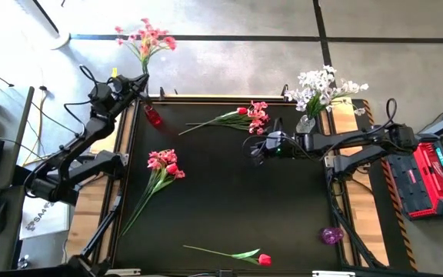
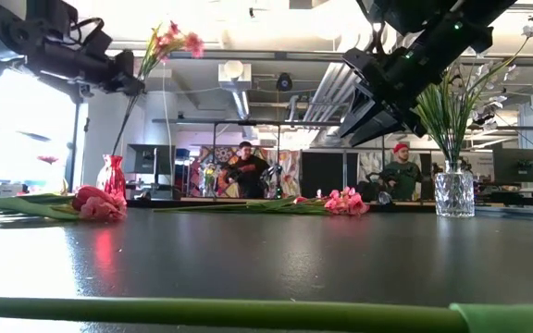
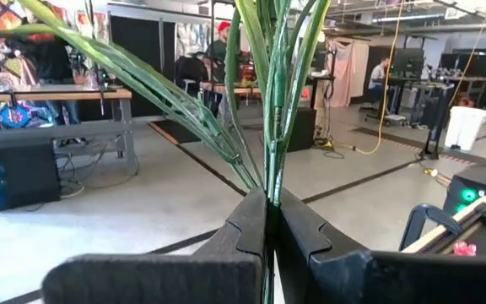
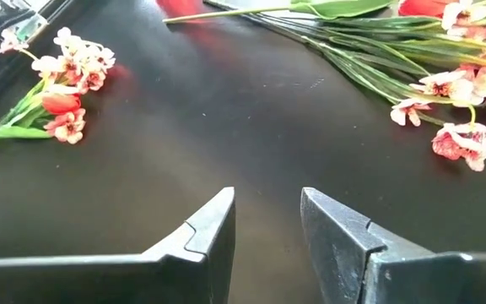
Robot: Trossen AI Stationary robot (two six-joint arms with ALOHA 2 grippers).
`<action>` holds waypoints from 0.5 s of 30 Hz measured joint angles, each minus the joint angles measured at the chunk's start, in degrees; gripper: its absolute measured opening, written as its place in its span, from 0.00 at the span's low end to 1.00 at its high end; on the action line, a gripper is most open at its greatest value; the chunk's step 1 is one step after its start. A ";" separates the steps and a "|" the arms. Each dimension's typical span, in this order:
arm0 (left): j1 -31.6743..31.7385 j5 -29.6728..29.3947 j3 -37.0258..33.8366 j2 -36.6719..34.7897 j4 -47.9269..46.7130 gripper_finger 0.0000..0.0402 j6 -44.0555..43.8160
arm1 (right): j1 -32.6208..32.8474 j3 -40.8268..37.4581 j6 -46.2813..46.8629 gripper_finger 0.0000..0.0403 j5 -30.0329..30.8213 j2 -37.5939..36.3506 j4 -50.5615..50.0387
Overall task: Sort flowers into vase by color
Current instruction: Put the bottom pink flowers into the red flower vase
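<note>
My left gripper (image 1: 138, 80) is shut on a pink flower spray (image 1: 146, 37) at the table's far left corner, above a red vase (image 1: 153, 115). In the low view the spray's stem (image 2: 123, 125) slants down to the vase's mouth (image 2: 111, 159). I cannot tell whether it goes inside. My right gripper (image 4: 267, 211) hovers open over the table's middle, near a pile of pink sprays and a red tulip (image 1: 251, 117). A second pink and red pile (image 1: 164, 163) lies left of centre. A red tulip (image 1: 264, 259) lies near the front edge. My left gripper pinches the pink spray's green stem (image 3: 270, 190) between its two fingers, just below where the long leaves branch off. The fingers are level and lie across the stem. The spray stands nearly upright, with leaves and blossoms above the fingers.
A clear glass vase (image 2: 454, 192) holding white flowers (image 1: 325, 85) stands at the far right corner. A small purple object (image 1: 331, 235) lies near the right front. A red device (image 1: 425, 178) sits off the table's right edge. People (image 2: 246, 171) show in the room beyond.
</note>
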 joint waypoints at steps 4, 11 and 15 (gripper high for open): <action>-0.53 -0.16 -3.18 0.67 5.80 0.00 0.51 | 0.21 0.00 0.30 0.31 -1.06 0.00 0.00; -0.68 0.96 -8.51 2.11 12.64 0.00 5.53 | 0.22 0.00 -0.14 0.31 -1.58 0.00 0.00; -0.68 1.47 -10.27 2.33 12.61 0.00 4.82 | 0.22 0.00 -0.14 0.31 -1.56 0.00 0.00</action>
